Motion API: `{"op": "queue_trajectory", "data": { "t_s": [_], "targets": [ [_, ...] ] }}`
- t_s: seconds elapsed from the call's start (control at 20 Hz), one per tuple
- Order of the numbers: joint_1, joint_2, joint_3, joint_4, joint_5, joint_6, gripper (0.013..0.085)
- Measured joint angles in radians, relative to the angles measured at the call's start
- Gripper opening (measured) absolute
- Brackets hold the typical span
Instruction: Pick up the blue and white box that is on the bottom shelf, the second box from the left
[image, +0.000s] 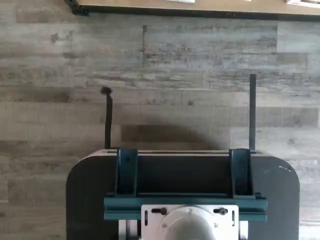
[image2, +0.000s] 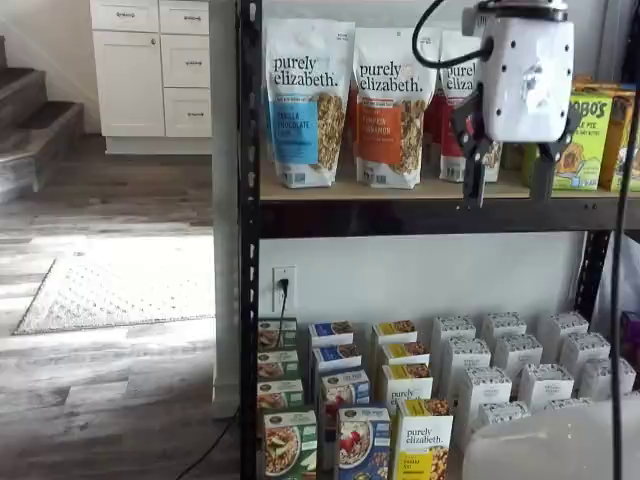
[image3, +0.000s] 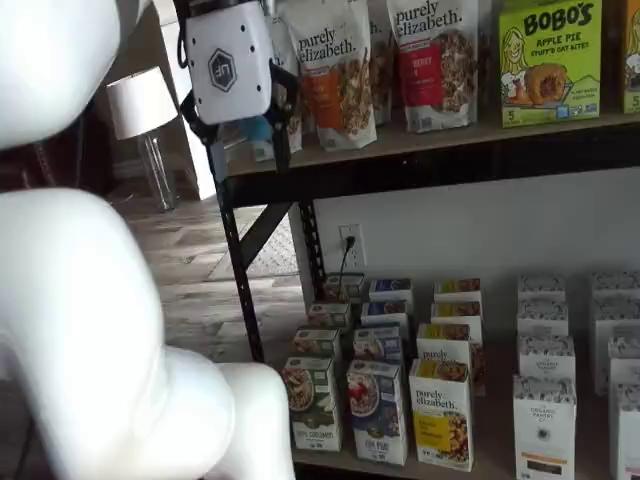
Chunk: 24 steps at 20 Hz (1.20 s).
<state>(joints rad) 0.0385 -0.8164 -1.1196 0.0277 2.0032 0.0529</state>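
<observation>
The blue and white box (image2: 362, 440) stands at the front of its row on the bottom shelf (image3: 492, 430), between a green carton (image2: 290, 443) and a yellow carton (image2: 424, 440). It also shows in a shelf view (image3: 376, 410). Several more blue cartons stand in line behind it. My gripper (image2: 507, 183) hangs high up, level with the tan board tier and well above the box, and it shows in both shelf views (image3: 250, 150). A plain gap shows between its two black fingers, and nothing is in them. The wrist view shows only floor, the edge of a tan board and the dark mount, with no box.
Granola bags (image2: 305, 100) and BOBO'S boxes (image3: 548, 60) fill the tan board tier. White cartons (image2: 510, 355) stand in rows to the right on the bottom shelf. The black rack upright (image2: 249, 240) is at the left, beside a wall socket (image2: 284, 285). The white arm (image3: 90, 330) fills the near left.
</observation>
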Motion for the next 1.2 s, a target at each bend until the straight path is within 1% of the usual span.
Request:
{"op": "queue_trajectory", "data": {
  "t_s": [0.15, 0.45, 0.65, 1.0, 1.2],
  "targets": [
    [0.015, -0.013, 0.045, 0.003, -0.038, 0.016, 0.0850],
    [0.027, -0.037, 0.149, 0.028, -0.113, 0.035, 0.0850],
    [0.050, -0.052, 0.225, 0.019, -0.166, 0.054, 0.0850],
    [0.073, -0.094, 0.384, 0.003, -0.315, 0.071, 0.0850],
    [0.074, -0.110, 0.468, 0.012, -0.407, 0.071, 0.0850]
  ]
}}
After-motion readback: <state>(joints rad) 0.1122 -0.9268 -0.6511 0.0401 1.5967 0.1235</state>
